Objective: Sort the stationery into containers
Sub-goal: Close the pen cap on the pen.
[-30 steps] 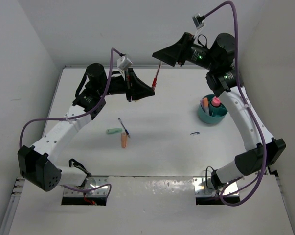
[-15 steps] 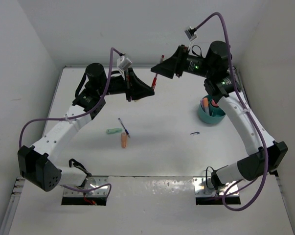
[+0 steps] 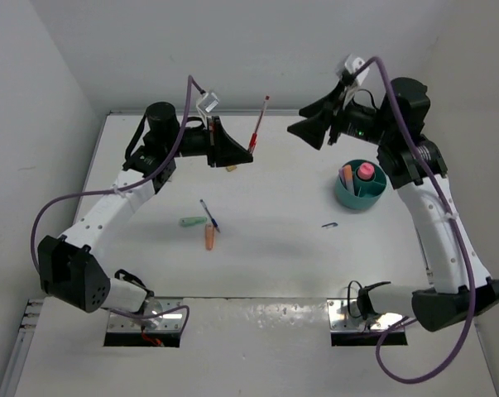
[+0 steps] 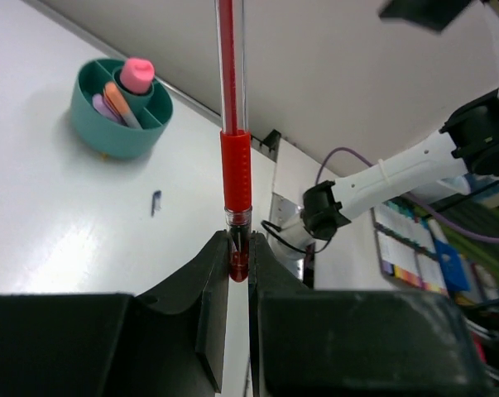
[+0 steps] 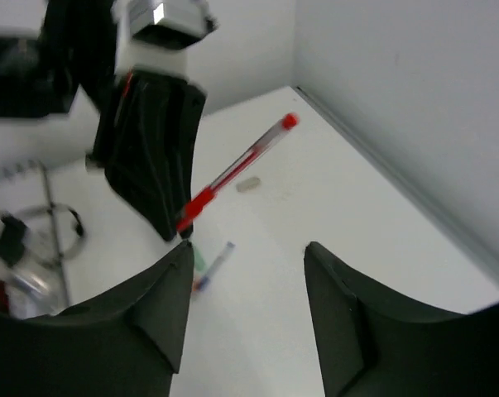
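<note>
The left fingers [image 4: 213,273] are clamped on the lower end of the red pen [image 4: 235,157]. The pen juts out past them, lifted above the far side of the table [image 3: 274,256]. The right fingers [image 5: 168,298] stand well apart with nothing between them, in the air facing the pen and clear of it. The teal cup [image 3: 357,204] sits on the table below the right arm, with a pink marker [image 3: 365,172] upright inside. A green stub [image 3: 191,222], an orange stub [image 3: 208,238] and a blue pen [image 3: 209,213] lie close together mid-table.

Left arm raised, its left tool [image 4: 239,252] pinching the red-orange pen [image 4: 236,165]; right arm raised opposite, right tool [image 5: 247,252] jaws apart.
</note>
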Controlling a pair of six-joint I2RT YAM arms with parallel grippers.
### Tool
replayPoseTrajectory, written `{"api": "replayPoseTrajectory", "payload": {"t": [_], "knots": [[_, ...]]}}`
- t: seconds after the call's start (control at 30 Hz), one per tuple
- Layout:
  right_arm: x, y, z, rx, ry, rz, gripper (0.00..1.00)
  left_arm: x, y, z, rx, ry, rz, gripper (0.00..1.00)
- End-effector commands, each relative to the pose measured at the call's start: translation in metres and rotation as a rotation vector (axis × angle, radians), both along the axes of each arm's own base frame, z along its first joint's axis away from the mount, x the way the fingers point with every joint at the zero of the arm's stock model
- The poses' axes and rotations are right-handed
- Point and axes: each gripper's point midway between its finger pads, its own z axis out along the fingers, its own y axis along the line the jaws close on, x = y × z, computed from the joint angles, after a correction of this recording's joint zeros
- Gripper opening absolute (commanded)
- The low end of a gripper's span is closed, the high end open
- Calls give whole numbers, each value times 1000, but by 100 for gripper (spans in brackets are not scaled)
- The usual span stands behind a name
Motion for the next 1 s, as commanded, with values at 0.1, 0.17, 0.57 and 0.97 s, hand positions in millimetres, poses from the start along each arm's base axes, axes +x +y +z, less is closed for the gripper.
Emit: {"api": "replayPoseTrajectory", "payload": {"t": [0.1,0.17,0.57,0.97], "knots": [[-45,9,-24,-345,-476,158,50,-4,9,-18,1,185,-73,0],[-51,18,-36,-426,-596,208,50,-6,9,-22,3,204,-75,0],[-64,71,-93,-752,-1125,308,43,-22,2,-40,3,316,-137,0],[-60,89,-110,-880,-1379,183,49,-30,4,-53,16,356,-141,0]]}}
